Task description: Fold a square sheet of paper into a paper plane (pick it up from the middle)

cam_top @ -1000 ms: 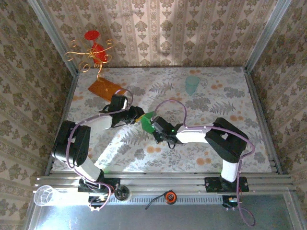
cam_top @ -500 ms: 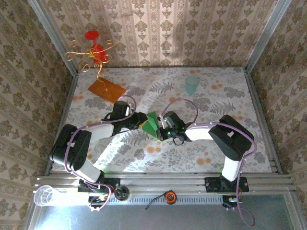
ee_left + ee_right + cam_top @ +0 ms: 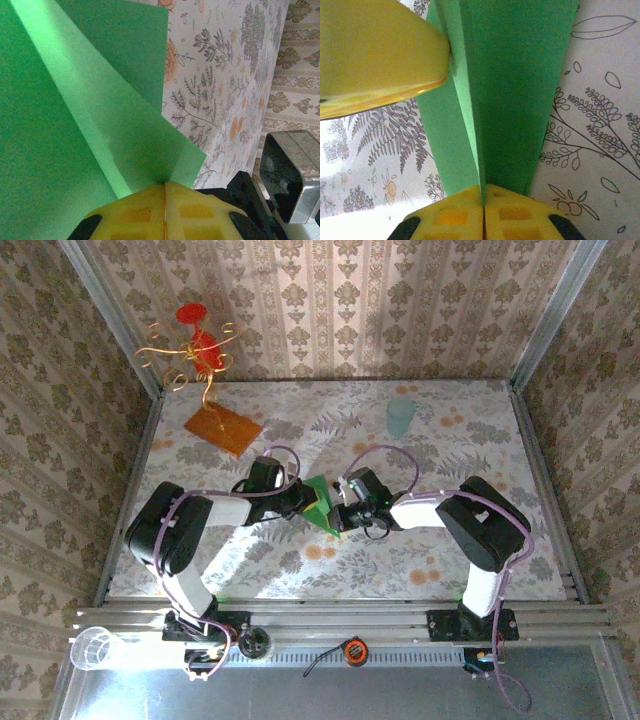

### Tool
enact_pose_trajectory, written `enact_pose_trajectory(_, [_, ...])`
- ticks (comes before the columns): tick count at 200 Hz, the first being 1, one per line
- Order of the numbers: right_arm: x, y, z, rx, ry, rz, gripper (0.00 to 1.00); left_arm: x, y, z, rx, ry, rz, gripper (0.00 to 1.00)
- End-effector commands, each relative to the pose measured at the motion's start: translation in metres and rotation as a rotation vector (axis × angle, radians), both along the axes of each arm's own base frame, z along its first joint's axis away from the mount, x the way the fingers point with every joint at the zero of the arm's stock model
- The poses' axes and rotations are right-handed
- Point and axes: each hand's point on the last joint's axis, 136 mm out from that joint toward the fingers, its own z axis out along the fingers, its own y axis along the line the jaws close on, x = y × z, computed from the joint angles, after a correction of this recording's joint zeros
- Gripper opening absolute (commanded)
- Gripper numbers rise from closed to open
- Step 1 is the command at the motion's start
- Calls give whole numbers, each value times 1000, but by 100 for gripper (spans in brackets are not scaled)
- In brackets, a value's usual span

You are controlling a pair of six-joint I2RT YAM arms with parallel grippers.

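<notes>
The green paper plane [image 3: 321, 502] hangs between both grippers above the middle of the floral table [image 3: 440, 570]. My left gripper [image 3: 304, 499] is shut on its left side; in the left wrist view the yellow jaws [image 3: 165, 186] pinch the green folds [image 3: 100, 110] where they meet. My right gripper [image 3: 338, 515] is shut on the opposite side; in the right wrist view its jaws [image 3: 483, 192] clamp the centre crease of the paper plane [image 3: 515, 90]. A yellow finger of the left gripper [image 3: 375, 55] crosses the upper left of that view, touching the paper.
An orange-brown board [image 3: 223, 427] carrying a gold wire stand with red ornaments [image 3: 196, 350] sits at the back left. A pale teal cup [image 3: 400, 416] stands at the back right. A clear plastic cup [image 3: 95, 647] lies on the front rail. Patterned walls enclose the table.
The left gripper moved right, up to the paper, and shut on it. The right gripper held almost still with the paper, staying shut.
</notes>
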Motion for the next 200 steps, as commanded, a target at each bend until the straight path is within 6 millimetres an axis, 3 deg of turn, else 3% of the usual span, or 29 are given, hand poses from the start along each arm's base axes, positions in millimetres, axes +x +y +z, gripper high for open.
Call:
enact_pose_trajectory(1, [-18,-9,-23,-42,130,-3,10,8,-14,16,-66,-39,-34,10])
enact_pose_trajectory(148, [-11,-18,-22,21,272,-94,12,14,-28,0,-79,-4,-77,6])
enact_pose_trajectory(200, [-12,-18,-2,69,301,-109,19,14,-28,-8,-62,17,-82,6])
